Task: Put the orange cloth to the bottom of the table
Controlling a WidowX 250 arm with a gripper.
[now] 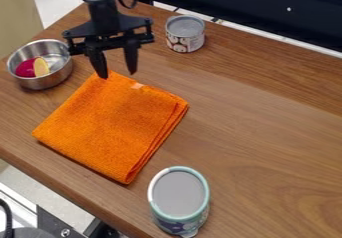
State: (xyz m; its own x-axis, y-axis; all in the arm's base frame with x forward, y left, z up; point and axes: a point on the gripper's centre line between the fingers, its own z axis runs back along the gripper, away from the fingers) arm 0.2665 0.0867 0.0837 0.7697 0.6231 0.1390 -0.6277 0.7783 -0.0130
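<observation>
So the wood table (267, 132) takes up most of this one, and the orange cloth (110, 124) lies on its left-middle part, folded into a thick, squarish pad with the layers showing along the right side. It's turned so one corner points up toward the gripper (117, 74), whose fingers are spread well apart with nothing between them, right around that top corner. Can't tell if the tips actually touch the fabric.

Handling-wise I'd call it light, floppy and basically unbreakable. The weave looks grippy, so I doubt it slips much. My worry is the folds: pinch only the top layer and it'll probably open up or trail behind. I'd go low at that top corner, close on all the layers, then do a low drag or small lift toward the bottom edge.

The bowl (40, 84) is just left of the gripper, so I'd go straight down there, no swinging left. The teal-rimmed can (178, 197) stands near the cloth's lowest corner, and a sagging cloth could nudge it, so I'd steer a bit left of it without going over the edge. The other can (185, 33), up top, shouldn't matter. Same for the red bit (25, 68) and yellow bit (41, 67) in the bowl.
</observation>
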